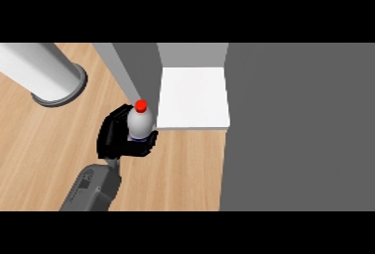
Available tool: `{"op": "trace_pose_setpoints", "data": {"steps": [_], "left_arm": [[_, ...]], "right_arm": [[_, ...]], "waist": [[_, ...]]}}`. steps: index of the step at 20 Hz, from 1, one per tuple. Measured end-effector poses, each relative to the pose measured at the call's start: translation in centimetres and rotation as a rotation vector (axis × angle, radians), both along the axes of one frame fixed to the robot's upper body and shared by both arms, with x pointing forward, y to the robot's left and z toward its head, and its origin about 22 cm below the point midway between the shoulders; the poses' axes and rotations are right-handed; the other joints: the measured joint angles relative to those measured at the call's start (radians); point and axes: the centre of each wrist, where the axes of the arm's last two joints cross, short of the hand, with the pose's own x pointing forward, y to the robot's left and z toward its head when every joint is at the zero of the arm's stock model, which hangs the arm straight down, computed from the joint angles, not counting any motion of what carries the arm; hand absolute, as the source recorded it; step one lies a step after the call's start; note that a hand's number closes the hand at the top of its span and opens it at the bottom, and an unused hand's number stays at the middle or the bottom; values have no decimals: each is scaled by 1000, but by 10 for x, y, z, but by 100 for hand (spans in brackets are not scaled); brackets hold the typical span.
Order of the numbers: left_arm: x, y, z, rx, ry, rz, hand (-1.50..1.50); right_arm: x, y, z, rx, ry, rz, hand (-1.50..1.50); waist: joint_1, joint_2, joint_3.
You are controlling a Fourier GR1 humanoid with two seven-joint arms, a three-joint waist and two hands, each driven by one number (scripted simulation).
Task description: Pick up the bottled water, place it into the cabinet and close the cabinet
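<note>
The bottle [139, 123] stood upright in the grasp of one hand [121, 136], whose black fingers were curled round its lower body so that only the white shoulder and red cap showed above them. Only that one forearm showed, rising from the lower edge at about seven o'clock; which hand it was could not be told for certain, though it seemed the left, and no other hand was in view. The grasp sat low on the bottle, probably so that the top half would stay free to pass into the cabinet [194, 96] without the fingers striking its frame. The bottle was held just off the cabinet's white shelf, at about nine o'clock from the shelf's front corner and close beside the grey side panel, above the wooden tabletop [44, 149]. Keeping it upright looked deliberate, so that it could be set down on its base. The grey slab at three o'clock was likely the open door [300, 129], swung wide to leave the opening free. A white cylinder [40, 74] stood at eleven o'clock, well apart. By this reckoning the picking up was done, and the placing and closing were not yet done.
</note>
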Motion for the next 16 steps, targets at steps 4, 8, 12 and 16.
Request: {"op": "trace_pose_setpoints", "data": {"steps": [4,8,12,16], "left_arm": [[-3,-7,5,41,22,73,150],[-2,-12,9,117,42,144,150],[1,-14,13,186,57,199,150],[3,-14,15,219,74,249,150]], "right_arm": [[2,1,-2,17,-9,10,-150],[5,1,-2,23,-22,19,-150],[10,2,-2,32,-29,32,-150],[12,3,-2,40,-27,45,-150]], "waist": [[-3,1,0],[-5,0,1],[-8,-2,3],[-16,-4,3]]}}
